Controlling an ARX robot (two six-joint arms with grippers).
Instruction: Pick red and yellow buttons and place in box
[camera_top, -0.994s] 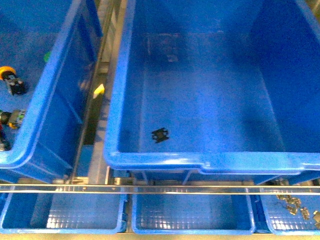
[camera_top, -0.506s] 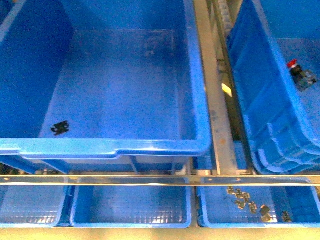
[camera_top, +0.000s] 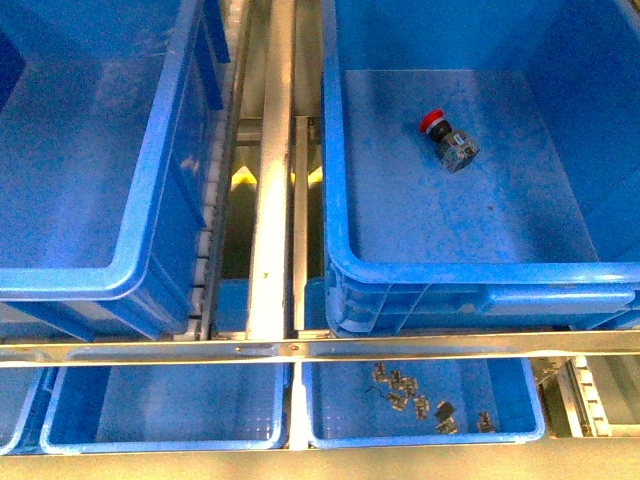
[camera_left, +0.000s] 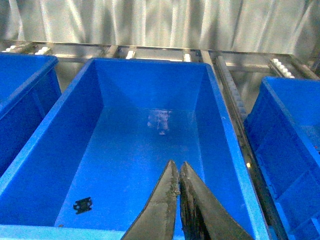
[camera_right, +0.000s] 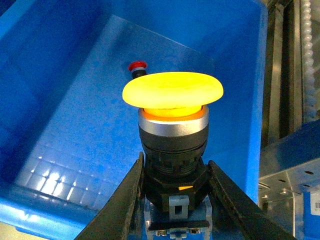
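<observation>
Your right gripper (camera_right: 172, 200) is clamped on the yellow mushroom-capped push-button (camera_right: 173, 145), held upright above the deep blue plastic box (camera_right: 75, 115), where the red-capped button (camera_right: 137, 67) lies toward twelve o'clock; left gripper (camera_left: 178, 200) is closed, empty.

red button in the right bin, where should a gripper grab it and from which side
Probably from above, jaws closing across the black-and-grey switch body just behind the cap. The red button lies tipped on its side on the bin floor, clear of the walls; its round cap would likely slip.

Yellow button (camera_right: 172, 92), red button (camera_top: 434, 122), blue box (camera_top: 335, 200)
</observation>
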